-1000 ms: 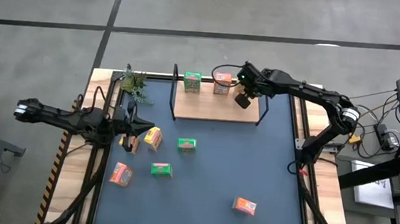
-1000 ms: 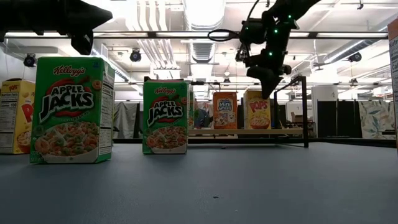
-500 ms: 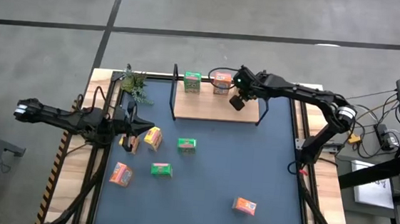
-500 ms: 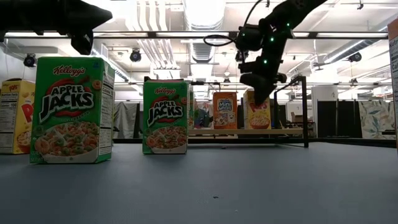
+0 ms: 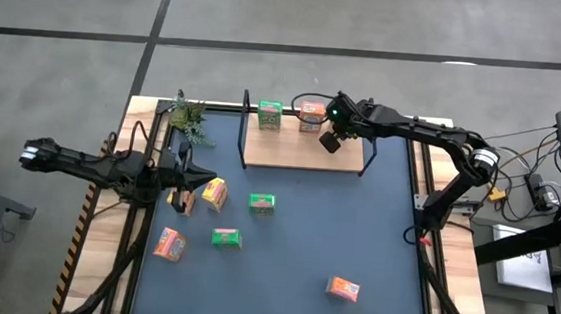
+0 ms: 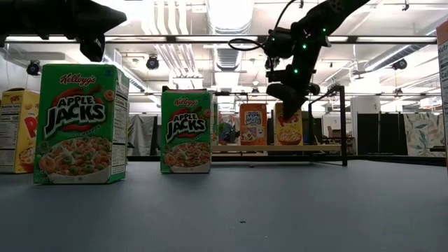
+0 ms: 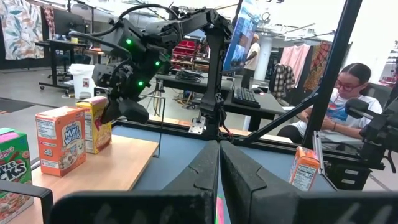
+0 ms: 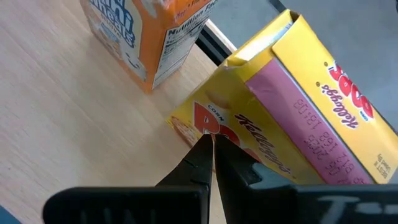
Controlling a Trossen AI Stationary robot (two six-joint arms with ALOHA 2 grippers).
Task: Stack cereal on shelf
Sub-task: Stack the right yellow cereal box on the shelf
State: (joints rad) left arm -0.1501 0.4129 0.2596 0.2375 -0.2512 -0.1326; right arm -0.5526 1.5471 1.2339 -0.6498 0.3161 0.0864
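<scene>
Readable print: in the low view 2 green boxes read "Kellogg's Apple Jacks", an orange box on the shelf read "Mini Wheats", and the yellow box beside it showed "Pops", partly hidden by the right gripper. At the left edge a yellow box showed only a red "P". The right wrist view showed "Kellogg's" and a "Corn" fragment on the yellow Pops box, a stamped code on its pink top flap, and "Nutrition Facts" on the orange box. The left wrist view read "Mini Wheats" on the orange box. From above, the shelf sat at the far side of the blue mat with 3 boxes along its back edge: green, orange, and the yellow one under the right gripper. The right gripper's fingers were together, empty, tips just at the Pops box's front face near its lower corner; touching or not, cannot tell. That box looked tilted in the right wrist view. The left gripper hovered at the mat's left side, jaws together with nothing between them, next to a yellow box and an orange one. Loose on the mat: 2 green boxes, an orange-red box lower left, another lower right. A green plant stood at the far left corner. A seated person showed in the room behind.
</scene>
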